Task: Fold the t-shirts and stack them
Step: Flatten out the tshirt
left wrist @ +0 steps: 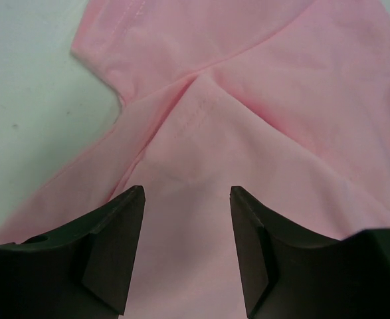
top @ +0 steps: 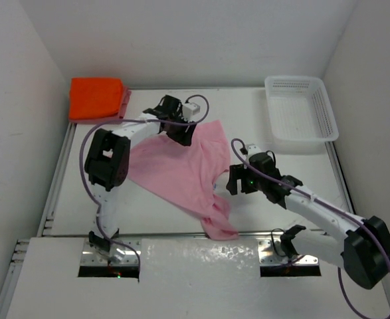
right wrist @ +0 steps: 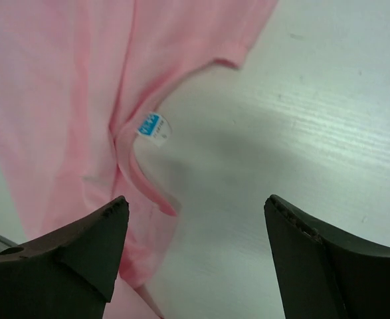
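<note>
both claws stand apart with nothing between them. my left gripper [left wrist: 187, 199] hangs partly spread over the far part of the light pink t-shirt [top: 181, 173], near a sleeve seam [left wrist: 196, 109]. my right gripper [right wrist: 195, 206] is spread wide just above the neckline, where a small blue label [right wrist: 153, 127] shows.

the pink shirt lies open but crooked on the middle of the table [top: 301, 179], running from the far centre to the near edge, with its near end bunched. the orange t-shirt [top: 95, 98] sits folded in the far left corner. a dusty red strip [top: 125, 100] along its right side is probably the third shirt underneath.

i judge the step in hand to be squaring up the pink shirt before the first fold. to do it well, i would pinch single layers at the shoulders, one claw to each side, and keep off the ridge of puckered cloth under my left claw. i'd lift only enough for the cloth to slide, draw it flat, and free the bunched end before creasing.

the tabletop is smooth, white and faintly grained, so cloth should slip easily. white walls close in three sides. a white perforated basket [top: 299, 81] sits at the far right, well apart from the shirt.
</note>
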Motion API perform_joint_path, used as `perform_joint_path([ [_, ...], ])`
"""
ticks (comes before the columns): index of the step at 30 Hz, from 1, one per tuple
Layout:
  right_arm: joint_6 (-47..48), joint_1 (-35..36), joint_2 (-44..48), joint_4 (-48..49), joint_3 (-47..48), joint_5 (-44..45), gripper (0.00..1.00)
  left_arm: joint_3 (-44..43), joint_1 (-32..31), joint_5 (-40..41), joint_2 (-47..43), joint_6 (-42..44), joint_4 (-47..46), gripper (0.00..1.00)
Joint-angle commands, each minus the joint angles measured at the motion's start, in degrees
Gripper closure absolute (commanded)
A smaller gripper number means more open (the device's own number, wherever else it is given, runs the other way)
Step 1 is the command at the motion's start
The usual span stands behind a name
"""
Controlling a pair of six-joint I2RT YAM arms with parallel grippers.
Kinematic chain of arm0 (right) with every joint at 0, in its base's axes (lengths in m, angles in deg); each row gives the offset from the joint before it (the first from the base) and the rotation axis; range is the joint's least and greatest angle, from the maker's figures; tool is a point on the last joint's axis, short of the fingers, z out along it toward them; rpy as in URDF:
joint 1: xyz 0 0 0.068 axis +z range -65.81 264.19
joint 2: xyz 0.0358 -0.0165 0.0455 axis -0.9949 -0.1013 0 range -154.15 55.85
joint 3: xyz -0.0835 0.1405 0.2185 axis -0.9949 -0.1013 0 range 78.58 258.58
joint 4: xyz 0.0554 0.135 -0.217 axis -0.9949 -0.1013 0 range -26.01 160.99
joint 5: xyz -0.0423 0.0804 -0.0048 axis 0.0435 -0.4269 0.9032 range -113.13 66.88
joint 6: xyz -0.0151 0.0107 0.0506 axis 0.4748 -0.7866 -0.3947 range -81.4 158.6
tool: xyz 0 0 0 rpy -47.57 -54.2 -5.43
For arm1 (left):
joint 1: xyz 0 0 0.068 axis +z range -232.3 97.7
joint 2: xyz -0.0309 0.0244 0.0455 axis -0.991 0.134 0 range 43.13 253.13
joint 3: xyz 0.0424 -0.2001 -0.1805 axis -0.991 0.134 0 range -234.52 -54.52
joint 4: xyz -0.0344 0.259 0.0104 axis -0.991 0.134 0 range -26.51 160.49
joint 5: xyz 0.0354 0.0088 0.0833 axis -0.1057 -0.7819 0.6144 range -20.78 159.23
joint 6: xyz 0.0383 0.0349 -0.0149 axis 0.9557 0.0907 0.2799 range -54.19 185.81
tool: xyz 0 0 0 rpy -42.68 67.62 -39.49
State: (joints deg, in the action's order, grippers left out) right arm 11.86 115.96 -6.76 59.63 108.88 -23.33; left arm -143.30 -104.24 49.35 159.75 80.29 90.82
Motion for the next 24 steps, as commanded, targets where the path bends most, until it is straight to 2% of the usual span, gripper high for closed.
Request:
perform_joint_path([
  [1,-3.67,-0.30,2.58,0.81,-1.91,1.26,0.21,-4.30,-1.62,7.38,4.57,-5.16,0.27,0.48],
  [4,-4.11,-0.39,2.84,-0.42,-2.44,2.32,0.23,-7.46,-2.50,13.09,7.74,-4.73,-0.09,0.50],
  [8,-5.51,-0.39,1.27,0.37,-3.85,0.47,0.24,-7.91,-3.20,11.44,9.07,-4.73,1.93,0.58],
  [9,-5.95,-0.39,0.91,0.80,-4.72,0.47,0.24,-7.47,-3.55,10.92,8.89,-4.55,2.02,0.64],
  [11,-7.53,-0.48,0.82,2.20,-6.13,-0.84,0.25,-6.15,-3.73,10.04,7.84,-4.46,2.90,0.70],
  [12,-8.14,-0.39,0.56,2.82,-6.66,-1.54,0.27,-5.71,-3.82,9.43,7.57,-4.20,3.08,0.80],
  [14,-10.08,-0.39,-0.58,4.84,-7.54,-2.95,0.33,-4.92,-3.82,9.42,6.52,-4.02,3.08,0.91],
  [15,-10.35,-0.39,-1.63,5.81,-8.24,-4.09,0.35,-4.92,-3.82,9.33,6.00,-3.85,3.25,1.00],
  [17,-11.22,-0.39,-5.32,7.91,-8.77,-8.92,0.36,-5.09,-3.82,9.42,4.07,-3.76,3.25,1.00],
  [21,-13.42,0.04,-9.80,12.57,-9.73,-12.53,0.35,-4.92,-3.82,9.25,1.07,-3.41,3.08,1.00],
  [24,-15.09,1.62,-13.67,15.66,-8.34,-14.82,0.39,-5.01,-3.82,8.89,0.28,-3.49,3.34,1.00],
])
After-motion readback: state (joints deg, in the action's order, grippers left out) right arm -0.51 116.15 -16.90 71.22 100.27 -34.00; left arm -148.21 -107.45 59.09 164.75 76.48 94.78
